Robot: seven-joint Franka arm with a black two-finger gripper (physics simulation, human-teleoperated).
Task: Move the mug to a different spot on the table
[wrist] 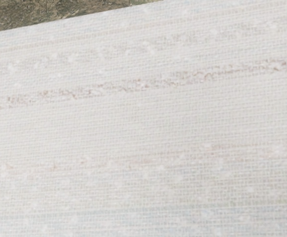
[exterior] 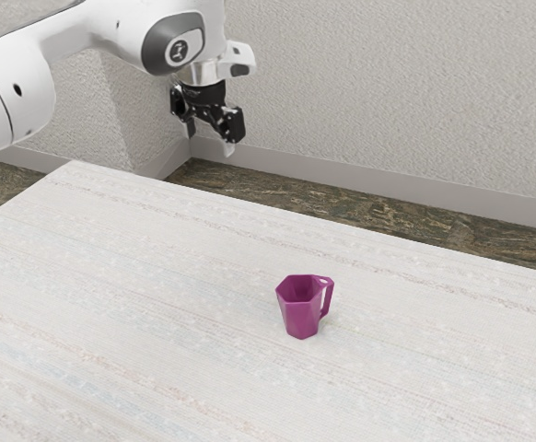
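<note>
One magenta mug (exterior: 303,306) stands upright on the pale, wood-grained bench (exterior: 111,276). Its faceted body narrows toward the base, and its handle is turned to the exterior view's right. The mug stands free, with bare bench surface all around it. The white arm (exterior: 29,74) comes in high, up and toward the exterior view's left of the mug. Its black end effector (exterior: 220,129) hangs in the air, well apart from the mug and farther back than it. From this angle it cannot be told whether the end effector is spread wide or drawn narrow. Beyond the mug, past the bench's far edge, a strip of mottled brown floor (exterior: 388,207) runs along the foot of a rough, light wall (exterior: 415,83). The wrist view looks down on streaked bench surface (wrist: 143,148), with a wedge of the same brown floor (wrist: 35,12) past the bench's edge.
</note>
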